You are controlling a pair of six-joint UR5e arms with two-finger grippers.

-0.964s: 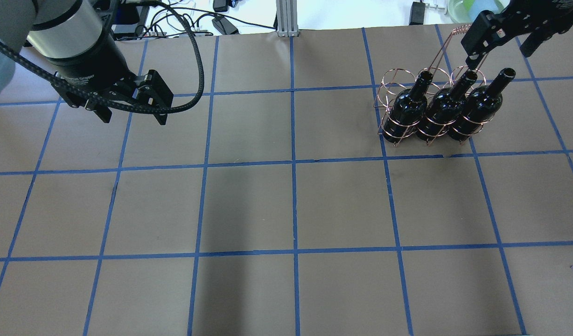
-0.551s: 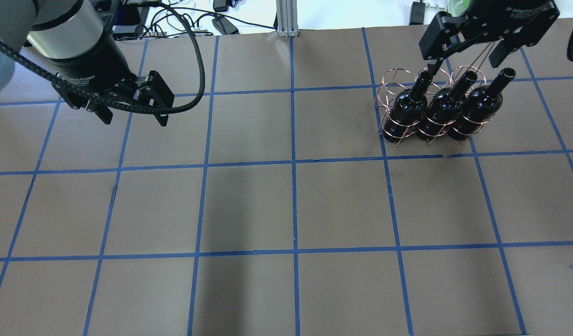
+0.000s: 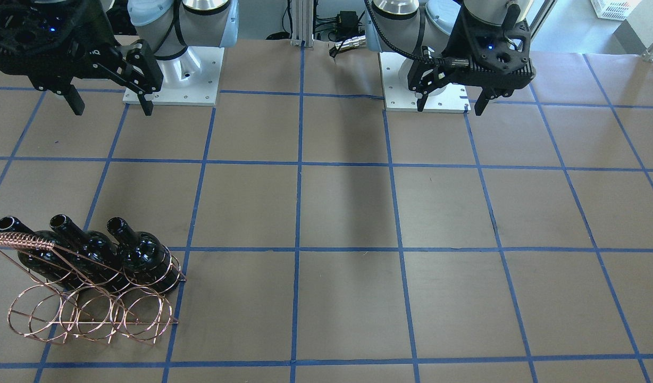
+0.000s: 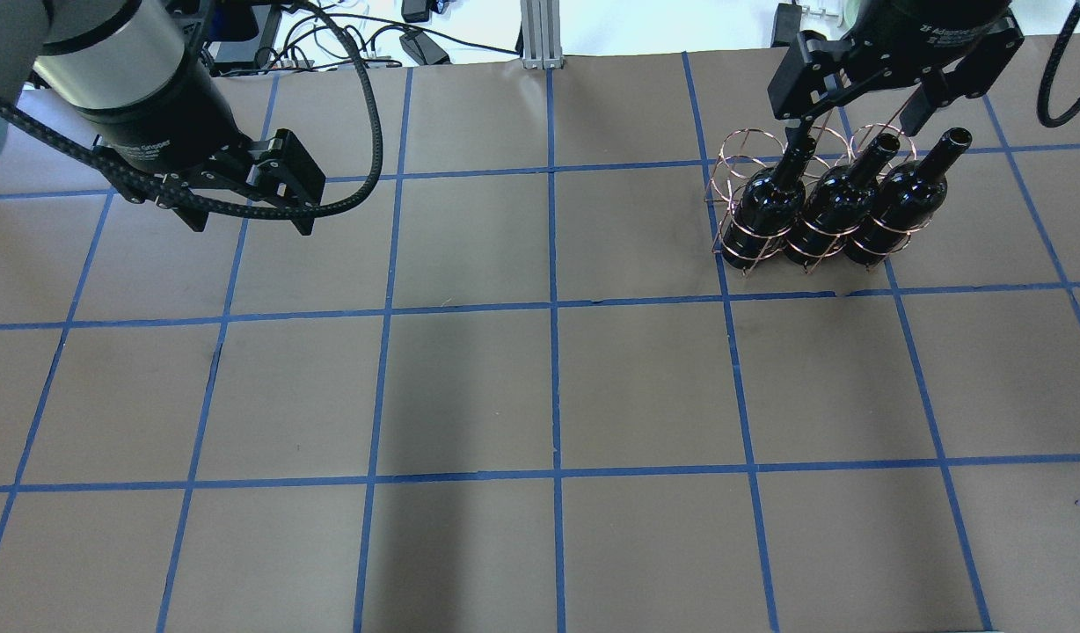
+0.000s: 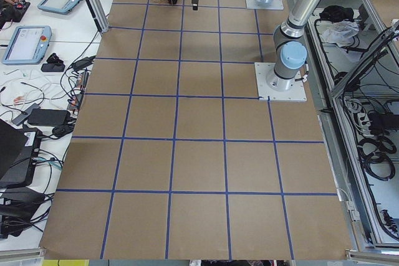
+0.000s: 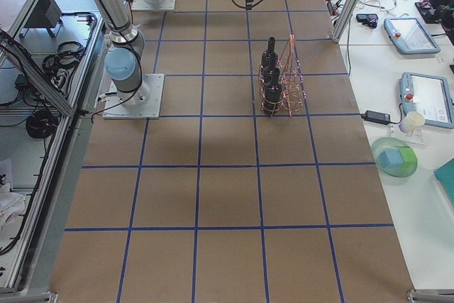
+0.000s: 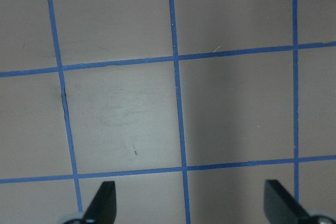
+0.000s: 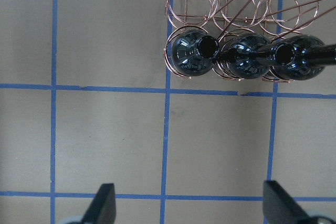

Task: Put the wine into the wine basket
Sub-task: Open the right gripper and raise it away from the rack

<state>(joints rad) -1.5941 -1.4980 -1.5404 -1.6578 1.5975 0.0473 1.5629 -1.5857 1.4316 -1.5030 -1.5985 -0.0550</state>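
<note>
Right gripper (image 4: pixel 857 130), lettered "Adaptive", further left, high beside wine basket (image 4: pixel 739 160)

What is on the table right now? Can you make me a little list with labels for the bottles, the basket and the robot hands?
wine bottles: three, dark and shiny, standing upright side by side in the basket
wire basket: copper; the row nearer the robot is full, the other row is empty
left gripper: open, holding nothing
right gripper: open, holding nothing
table: brown with blue tape squares
</note>
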